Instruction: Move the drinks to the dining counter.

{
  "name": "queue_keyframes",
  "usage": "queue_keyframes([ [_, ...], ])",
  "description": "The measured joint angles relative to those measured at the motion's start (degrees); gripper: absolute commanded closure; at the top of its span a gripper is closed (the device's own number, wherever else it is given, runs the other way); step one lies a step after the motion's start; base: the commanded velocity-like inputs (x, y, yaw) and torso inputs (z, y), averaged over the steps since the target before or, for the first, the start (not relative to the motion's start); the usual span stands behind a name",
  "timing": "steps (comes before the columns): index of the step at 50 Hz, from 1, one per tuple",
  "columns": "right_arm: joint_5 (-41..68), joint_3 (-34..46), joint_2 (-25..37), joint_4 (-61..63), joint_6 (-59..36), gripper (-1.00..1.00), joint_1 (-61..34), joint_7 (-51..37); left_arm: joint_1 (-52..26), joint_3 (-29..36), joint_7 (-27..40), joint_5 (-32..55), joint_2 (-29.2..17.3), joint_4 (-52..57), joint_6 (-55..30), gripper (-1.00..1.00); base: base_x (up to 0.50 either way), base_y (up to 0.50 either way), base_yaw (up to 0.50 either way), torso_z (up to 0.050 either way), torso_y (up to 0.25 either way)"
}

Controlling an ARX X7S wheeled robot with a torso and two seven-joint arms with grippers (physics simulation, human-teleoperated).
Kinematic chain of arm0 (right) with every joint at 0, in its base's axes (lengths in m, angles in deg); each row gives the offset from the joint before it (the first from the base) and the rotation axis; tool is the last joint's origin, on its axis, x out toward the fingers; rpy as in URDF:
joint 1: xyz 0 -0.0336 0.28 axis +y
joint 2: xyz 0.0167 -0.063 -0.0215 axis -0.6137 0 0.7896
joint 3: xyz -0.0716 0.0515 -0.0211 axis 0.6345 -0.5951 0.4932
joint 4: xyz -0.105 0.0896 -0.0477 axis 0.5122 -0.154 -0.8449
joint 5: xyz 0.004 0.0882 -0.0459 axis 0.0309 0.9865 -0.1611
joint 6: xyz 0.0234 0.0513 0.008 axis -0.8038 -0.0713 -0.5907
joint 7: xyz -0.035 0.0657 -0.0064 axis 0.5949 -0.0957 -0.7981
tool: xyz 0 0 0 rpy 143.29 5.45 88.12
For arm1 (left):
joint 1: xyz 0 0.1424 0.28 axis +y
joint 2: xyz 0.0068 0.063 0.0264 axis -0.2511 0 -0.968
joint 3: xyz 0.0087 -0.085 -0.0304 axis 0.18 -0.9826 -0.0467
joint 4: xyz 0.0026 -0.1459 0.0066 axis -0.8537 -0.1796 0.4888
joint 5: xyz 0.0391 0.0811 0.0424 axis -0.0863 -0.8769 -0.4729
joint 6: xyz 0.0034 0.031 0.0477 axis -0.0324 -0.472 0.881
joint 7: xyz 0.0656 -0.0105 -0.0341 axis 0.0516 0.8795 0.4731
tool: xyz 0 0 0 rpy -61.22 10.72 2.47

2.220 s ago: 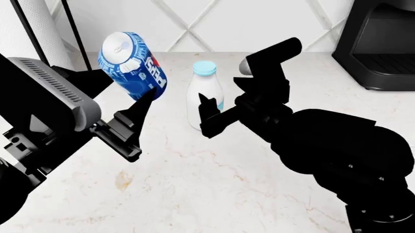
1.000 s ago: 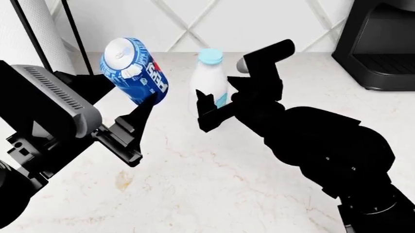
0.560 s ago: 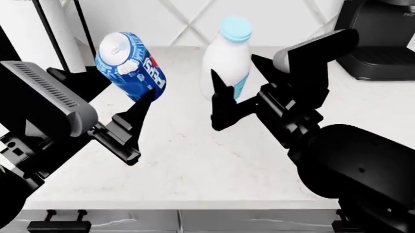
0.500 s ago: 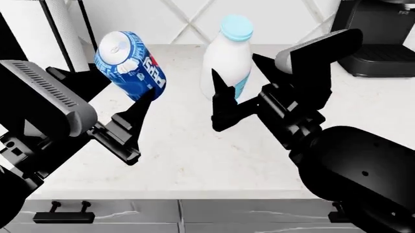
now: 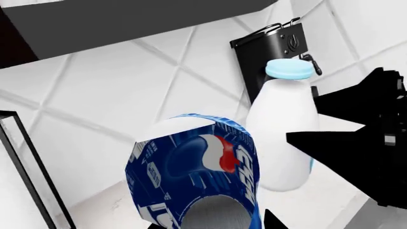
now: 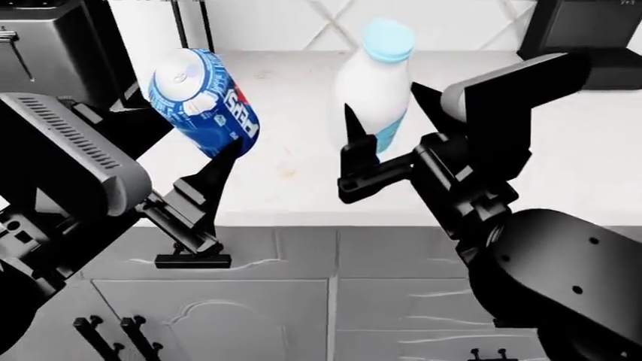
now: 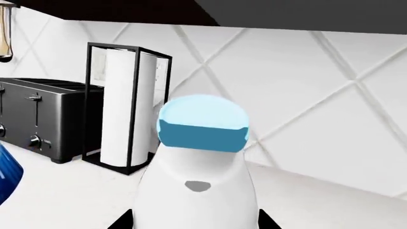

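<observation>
Aloft above the front edge of the white counter (image 6: 561, 150), both drinks hang in the air: the left claw (image 6: 206, 162) clamps the tilted Pepsi can (image 6: 204, 101), and the right claw (image 6: 386, 150) clamps the upright milk bottle (image 6: 373, 86). Grey cabinet drawers (image 6: 331, 256) show below them.
</observation>
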Motion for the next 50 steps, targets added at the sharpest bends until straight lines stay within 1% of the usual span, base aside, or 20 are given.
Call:
queue_keyframes([
  [8,-0.12,0.14,0.21,0.39,0.06,1.00,0.45,-0.67,0.07,-0.05,0.25,0.23,-0.27,0.17,0.01,1.00,-0.31,0.49,0.00,0.000,0.000],
  [13,-1.39,1.07,0.54,0.57,-0.61,1.00,0.38,-2.10,0.06,-0.09,0.44,0.34,-0.51,0.25,-0.02,1.00,-0.26,0.00,0.49,0.000,0.000],
  [19,-3.21,2.00,1.09,0.60,-0.91,1.00,0.37,-3.26,0.02,-0.07,0.58,0.47,-0.70,0.26,-0.01,1.00,0.00,0.00,0.00,0.000,0.000],
  [31,-5.09,2.71,1.59,0.12,-0.70,1.00,0.31,-4.02,-0.57,0.19,0.89,1.02,-0.92,0.23,-0.16,1.00,0.00,0.00,0.50,0.000,0.000],
  [50,-4.65,3.21,1.70,0.48,-0.76,1.00,0.19,-4.26,0.17,0.03,0.96,1.15,-1.46,0.42,0.49,1.00,0.00,0.00,0.50,0.000,0.000],
])
